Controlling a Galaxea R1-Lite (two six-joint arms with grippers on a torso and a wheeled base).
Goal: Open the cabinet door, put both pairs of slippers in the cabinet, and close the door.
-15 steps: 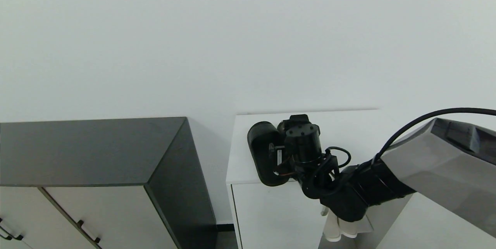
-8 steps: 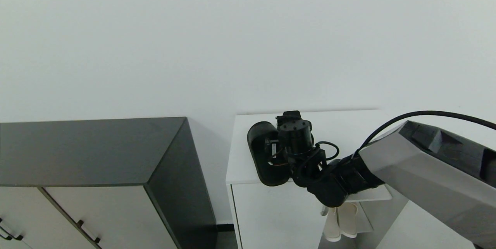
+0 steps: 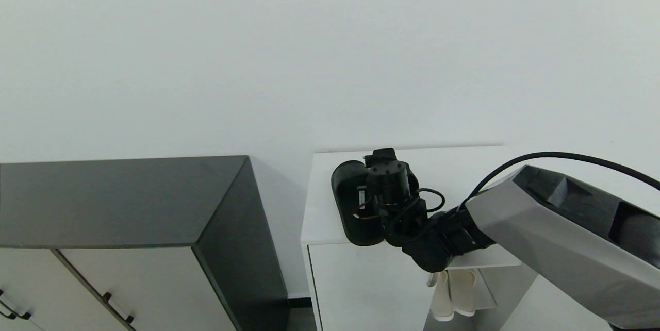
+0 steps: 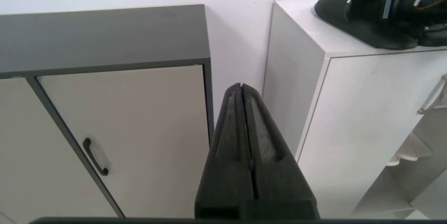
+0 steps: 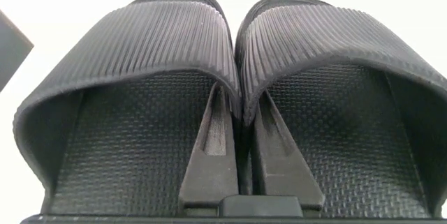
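The black slippers [image 5: 160,49] lie side by side on the top of the white cabinet [image 3: 319,217], and the right gripper [image 5: 239,98] has one finger pushed into each of them from the heel end, so the two touching inner strap edges are pinched between its nearly closed fingers. Below that gripper the cabinet's compartment stands open, with the white slippers [image 3: 454,295] already on a shelf inside. For a clean carry, the pinch should probably stay firm on both straps at once, since either slipper could sag or slide off its finger; lifting straight up before swinging out past the front edge and down seems safest, with the black pair set beside the white one, not on it. The left gripper [image 4: 241,91] hangs with fingers pressed together, holding nothing, facing the gap between the white cabinet and a dark-topped cabinet [image 4: 105,42]
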